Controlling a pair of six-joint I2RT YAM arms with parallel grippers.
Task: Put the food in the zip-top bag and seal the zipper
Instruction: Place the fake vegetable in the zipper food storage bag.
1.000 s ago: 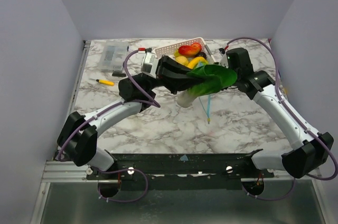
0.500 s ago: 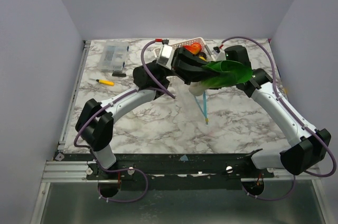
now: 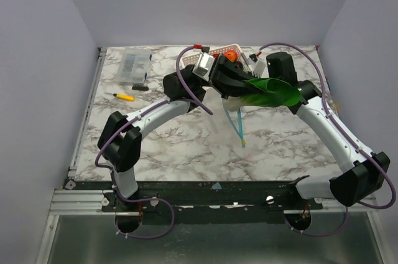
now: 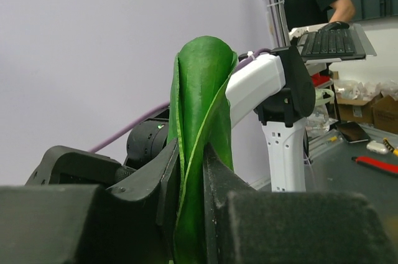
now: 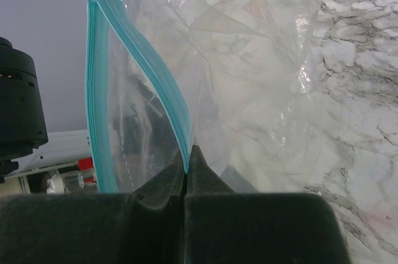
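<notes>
Two claws up over the marble worktop [image 3: 186, 146], both gripping! Left claw [image 4: 193, 170] pinches the leek [image 4: 202, 89] by its green leaves, held aloft in front of the white basket [image 3: 211, 56]. Right claw [image 5: 186, 159] is pressed tight on the zipper [image 5: 151, 71], and the zip-top bag [image 5: 255, 89] dangles from it, close by the leek.

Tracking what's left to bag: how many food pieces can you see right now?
3: the leek in the left gripper, and a red-orange piece and a dark one in the basket. The arm may hide more there.
</notes>
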